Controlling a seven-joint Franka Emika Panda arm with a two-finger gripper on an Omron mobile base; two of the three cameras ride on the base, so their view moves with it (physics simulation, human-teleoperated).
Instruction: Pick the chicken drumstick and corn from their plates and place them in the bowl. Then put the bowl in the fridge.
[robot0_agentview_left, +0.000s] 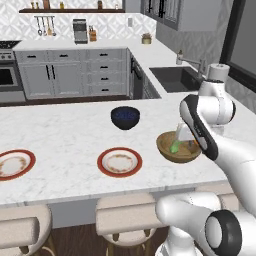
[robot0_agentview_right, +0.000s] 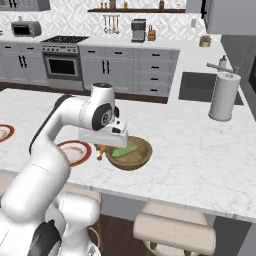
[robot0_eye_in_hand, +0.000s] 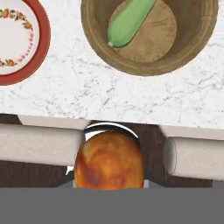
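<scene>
Left base view. Marble worktop (robot0_agentview_left: 65, 135) carrying two plates: one with a red-brown rim (robot0_agentview_left: 119, 162) near the front edge, bare of food; a second plate (robot0_agentview_left: 13, 163) far to the left, cut by the picture's edge. Dark blue-black bowl (robot0_agentview_left: 125, 117) behind the nearer plate, apart from it. Tan wooden bowl (robot0_agentview_left: 178, 146) to the right of the nearer plate, partly covered by the white arm. Corn (robot0_agentview_left: 175, 147) seen as a green patch inside that bowl. Sink (robot0_agentview_left: 175, 78) set into the rear counter.

Right base view. Hand (robot0_agentview_right: 103, 148) hanging low between the nearer plate and the wooden bowl, just beside the bowl's left rim. Chicken drumstick (robot0_agentview_right: 102, 150) visible as a small orange-brown piece below the hand, above the worktop. Corn lying across the bowl's floor, tilted. White paper-towel roll (robot0_agentview_right: 224, 97) upright, well apart to the right. Padded stools (robot0_agentview_right: 175, 232) under the front edge.

Hand view. Drumstick large at the bottom centre, clamped in the hand; fingertips themselves hidden behind it. Wooden bowl at the top, corn resting inside on its floor, slanted. Plate at upper left, decorated centre, no food on it. Stool seats below the worktop edge.
</scene>
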